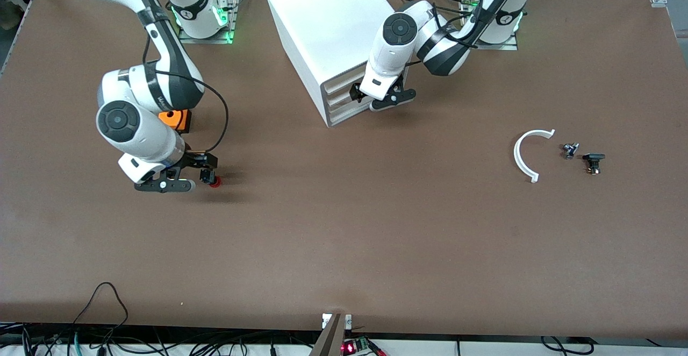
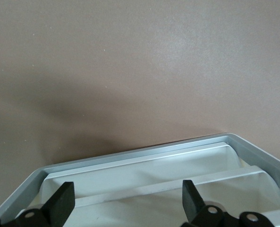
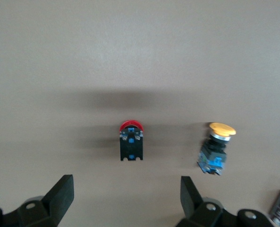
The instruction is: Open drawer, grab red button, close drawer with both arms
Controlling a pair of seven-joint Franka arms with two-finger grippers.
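1. No words, brand names or numbers on my two white arms can be read; the dark marks on the ring of my right arm (image 1: 192, 13) and my left arm (image 1: 507, 20) near their bases are too small to make out.
2. My white plastic box cabinet (image 1: 328, 28) carries no label, and neither do its plain drawer fronts (image 1: 344, 98).
3. The small red-capped push-button on a black body (image 3: 131, 141) shows no lettering.
4. The yellow-orange-capped button (image 3: 217, 147), at its three o'clock in my right wrist view, has none either.
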